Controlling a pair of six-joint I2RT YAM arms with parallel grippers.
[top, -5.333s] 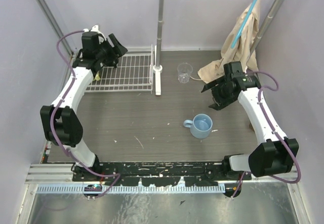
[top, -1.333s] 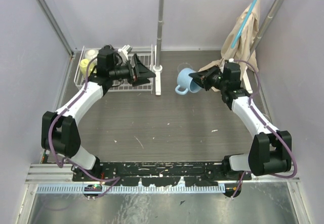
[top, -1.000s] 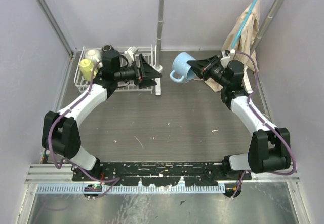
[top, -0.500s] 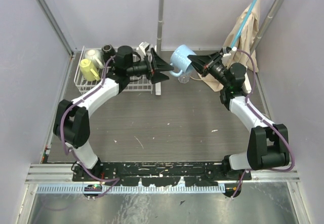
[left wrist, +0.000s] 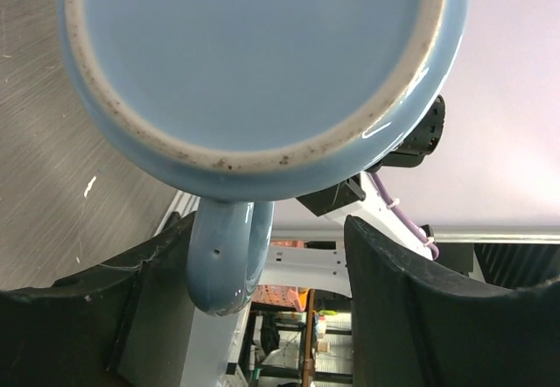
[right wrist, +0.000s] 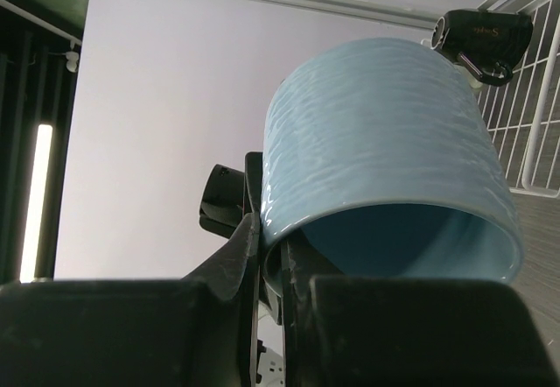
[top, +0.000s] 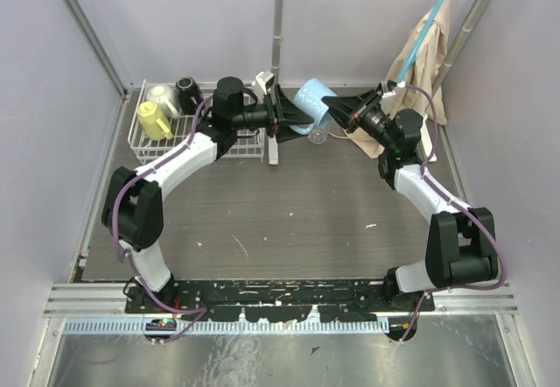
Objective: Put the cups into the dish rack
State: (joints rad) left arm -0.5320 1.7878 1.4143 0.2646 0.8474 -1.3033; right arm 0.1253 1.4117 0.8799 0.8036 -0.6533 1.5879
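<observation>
A light blue mug (top: 308, 98) hangs in the air by the pole, between both grippers. My right gripper (top: 333, 110) is shut on its rim (right wrist: 289, 229), one finger inside and one outside. My left gripper (top: 300, 122) stands open around the mug's handle (left wrist: 229, 260). The handle lies against one finger (left wrist: 87, 317), with a gap to the other. The mug's base (left wrist: 262, 54) fills the left wrist view. In the dish rack (top: 229, 146) at the back left sit a yellow mug (top: 153, 123), a cream-white mug (top: 162, 98) and a black mug (top: 186, 89). A clear glass (top: 320, 135) shows partly below the blue mug.
The upright white-grey pole (top: 277, 28) stands on its base (top: 272, 149) between the rack and the glass. A beige cloth (top: 422, 50) hangs from a slanted pole at the back right. Lilac walls close in the sides and back.
The right arm has carried the blue mug up and left toward the pole. The left arm has swung right from the rack to meet it, and its jaws have narrowed around the handle.
</observation>
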